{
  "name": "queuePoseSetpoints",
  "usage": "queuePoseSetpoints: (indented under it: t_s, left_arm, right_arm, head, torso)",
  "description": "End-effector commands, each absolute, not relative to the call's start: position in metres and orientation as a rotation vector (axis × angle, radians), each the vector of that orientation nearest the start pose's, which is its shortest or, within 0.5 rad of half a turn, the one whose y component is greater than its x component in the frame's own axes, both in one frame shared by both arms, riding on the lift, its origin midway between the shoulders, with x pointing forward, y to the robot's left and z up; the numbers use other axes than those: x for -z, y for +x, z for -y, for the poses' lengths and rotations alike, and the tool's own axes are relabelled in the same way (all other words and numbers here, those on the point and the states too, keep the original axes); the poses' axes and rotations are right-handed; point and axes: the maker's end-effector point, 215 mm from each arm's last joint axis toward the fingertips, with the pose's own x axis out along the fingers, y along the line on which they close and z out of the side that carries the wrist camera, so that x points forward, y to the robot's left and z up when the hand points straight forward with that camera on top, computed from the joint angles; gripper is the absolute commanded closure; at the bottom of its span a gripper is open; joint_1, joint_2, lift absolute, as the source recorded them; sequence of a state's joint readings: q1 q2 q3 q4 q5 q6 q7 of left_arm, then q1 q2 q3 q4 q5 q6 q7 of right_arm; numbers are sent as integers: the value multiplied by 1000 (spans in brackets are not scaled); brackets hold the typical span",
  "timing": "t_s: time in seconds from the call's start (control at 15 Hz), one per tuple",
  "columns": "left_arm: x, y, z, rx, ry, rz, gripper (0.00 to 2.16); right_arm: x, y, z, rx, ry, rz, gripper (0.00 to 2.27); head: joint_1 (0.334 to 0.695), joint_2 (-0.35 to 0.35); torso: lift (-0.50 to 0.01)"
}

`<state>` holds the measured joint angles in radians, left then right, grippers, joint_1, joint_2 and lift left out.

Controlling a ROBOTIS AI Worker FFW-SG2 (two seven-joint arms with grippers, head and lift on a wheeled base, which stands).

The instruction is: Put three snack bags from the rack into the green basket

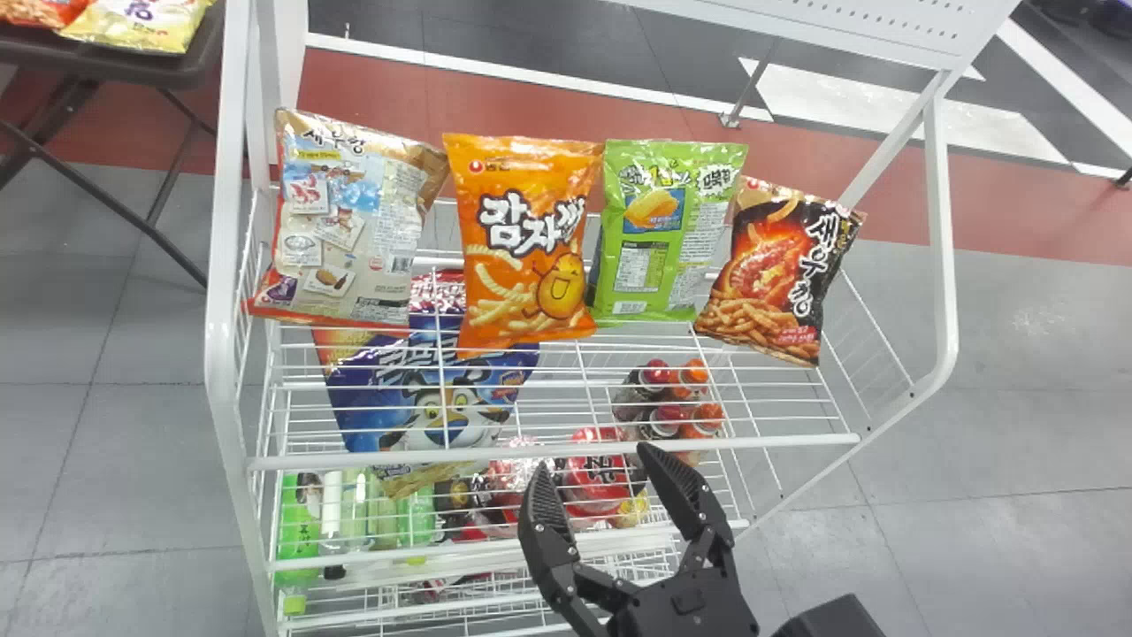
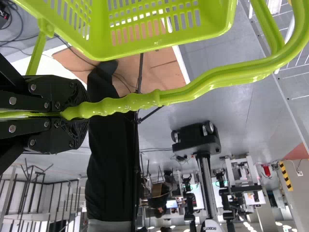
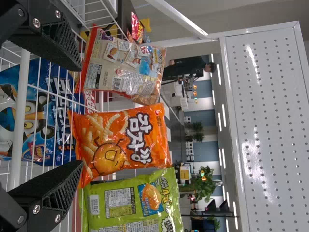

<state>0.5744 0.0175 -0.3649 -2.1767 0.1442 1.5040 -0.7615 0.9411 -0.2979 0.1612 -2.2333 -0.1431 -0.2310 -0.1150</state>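
Orange snack bag (image 1: 522, 221), second from left, far side of the rack (image 1: 223, 372); beige bag (image 1: 354, 239), far left; green bag (image 1: 654, 239) and black bag (image 1: 769, 265), right. Right gripper (image 1: 591, 471): near side, fingers apart. Left gripper (image 2: 83, 113): clamped on green basket's (image 2: 212, 29) handle (image 2: 193, 92)

green basket (image 2: 216, 20) partly beyond edge

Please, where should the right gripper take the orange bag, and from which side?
Probably around its middle, from the front, one finger by each side edge: the orange bag stands upright, its broad face toward the open right gripper. The green bag sits close on its right, so that finger may need care.
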Motion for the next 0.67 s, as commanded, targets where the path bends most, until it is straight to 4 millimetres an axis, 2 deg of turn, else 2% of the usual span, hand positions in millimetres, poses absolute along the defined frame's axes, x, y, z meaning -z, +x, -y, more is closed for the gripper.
queuePoseSetpoints:
  t_s: [0.0, 0.6]
  left_arm:
    - [482, 68, 83, 1110, -602, -1430, 1416]
    - [483, 67, 83, 1104, -597, -1435, 1416]
  right_arm:
    - [346, 303, 173, -182, 77, -96, 144]
    - [342, 304, 171, -202, 97, -73, 144]
  head:
    - [695, -350]
    - [695, -350]
  torso:
    - [0]
    - [0]
